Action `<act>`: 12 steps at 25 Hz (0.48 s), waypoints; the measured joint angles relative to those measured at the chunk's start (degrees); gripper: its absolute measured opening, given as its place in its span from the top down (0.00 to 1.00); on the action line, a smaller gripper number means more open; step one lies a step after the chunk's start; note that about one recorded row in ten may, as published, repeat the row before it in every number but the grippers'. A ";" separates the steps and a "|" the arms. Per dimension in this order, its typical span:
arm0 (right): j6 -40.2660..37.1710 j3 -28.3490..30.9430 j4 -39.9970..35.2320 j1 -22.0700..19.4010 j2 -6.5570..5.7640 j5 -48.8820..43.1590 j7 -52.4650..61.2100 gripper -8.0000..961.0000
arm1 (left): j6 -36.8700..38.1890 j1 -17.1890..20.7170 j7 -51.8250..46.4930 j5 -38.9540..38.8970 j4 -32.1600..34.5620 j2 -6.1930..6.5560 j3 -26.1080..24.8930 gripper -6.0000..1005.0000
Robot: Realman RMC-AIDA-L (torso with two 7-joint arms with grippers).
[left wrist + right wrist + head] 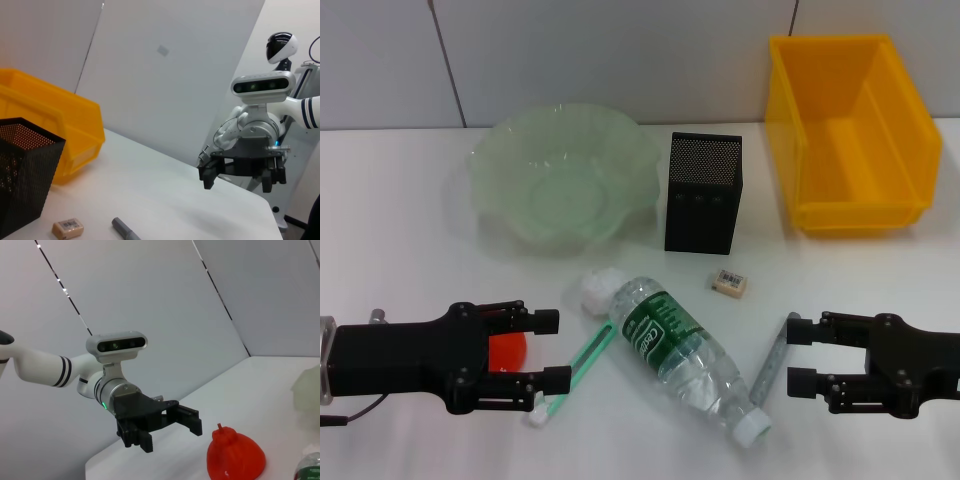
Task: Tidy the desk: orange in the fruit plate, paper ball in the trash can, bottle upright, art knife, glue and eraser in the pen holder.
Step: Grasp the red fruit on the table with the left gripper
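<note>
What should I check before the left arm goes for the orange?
1. Left gripper open: ok, fingers apart.
2. Left gripper at the orange: ok, fruit sits just behind the fingers, not gripped.
3. Green stick near the fingers: not ok, it lies by the lower finger and may get nudged.
4. Plate free to receive: ok, nothing in it.
5. Right gripper out of the way: ok, open, across the bottle.

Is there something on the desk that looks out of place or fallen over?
Yes. The bottle lies on its side in the middle of the desk, cap toward the robot. The paper ball sits loose by its base, and the eraser lies outside the pen holder. The fruit plate is empty.
</note>
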 joint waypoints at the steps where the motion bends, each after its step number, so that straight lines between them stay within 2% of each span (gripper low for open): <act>1: 0.00 0.00 0.00 0.00 -0.01 0.00 0.00 0.18 | 0.00 0.00 0.00 0.00 0.00 0.00 0.00 0.19; 12: 0.01 0.00 -0.04 0.00 -0.09 0.00 -0.15 0.18 | -0.04 0.04 0.00 -0.64 0.00 -0.08 0.06 0.19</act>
